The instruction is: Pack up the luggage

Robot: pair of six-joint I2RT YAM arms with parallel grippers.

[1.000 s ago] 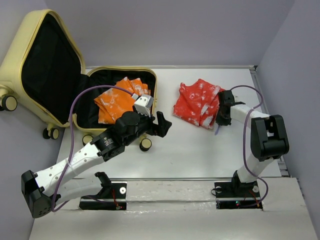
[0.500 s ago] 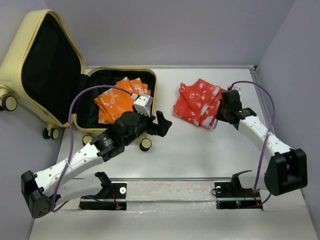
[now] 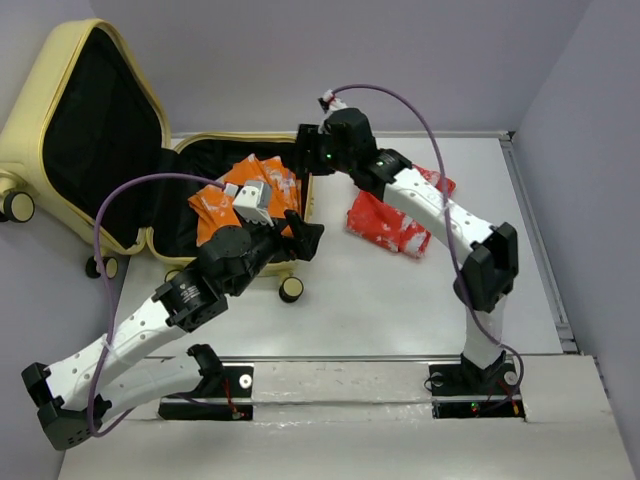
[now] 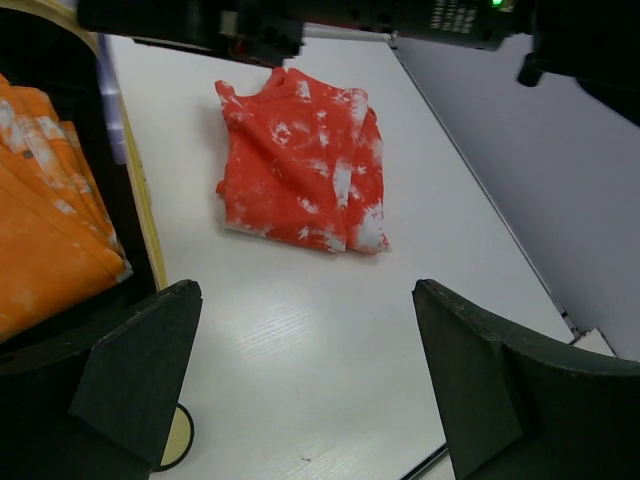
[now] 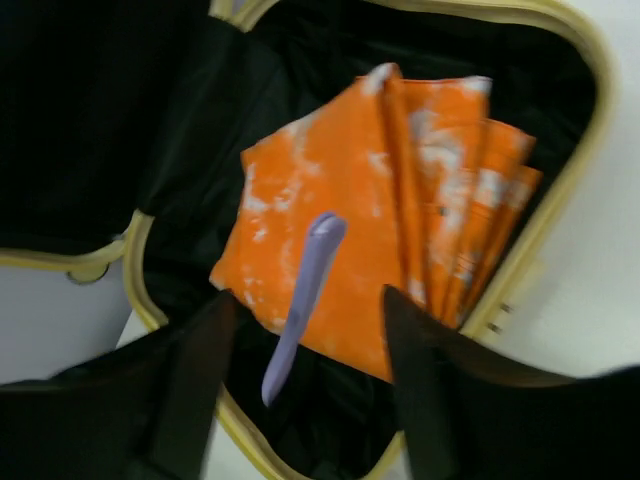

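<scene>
The pale yellow luggage (image 3: 30,130) lies open at the back left, with its black lining showing. A folded orange cloth (image 3: 212,212) rests in its lower half (image 5: 590,60). My right gripper (image 3: 305,160) hangs over that half with its jaws open (image 5: 308,298). A slim purple stick (image 5: 318,245) is loose between them, touching neither finger, above the orange cloth (image 5: 330,200). My left gripper (image 3: 300,240) is wide open and holds nothing (image 4: 305,290); it is high by the luggage's front rim (image 4: 145,220). A folded red cloth (image 3: 385,222) lies on the table to the right (image 4: 295,160).
A caster wheel (image 3: 291,289) sits on the table beside my left gripper (image 4: 175,440). The raised lid leans back at the far left. Grey walls close in the table at the back and right. My right arm spans over the red cloth.
My right arm swung from the red cloth's right side across to above the open luggage, and its jaws opened, letting the purple stick go. My left arm shifted slightly back and left.
</scene>
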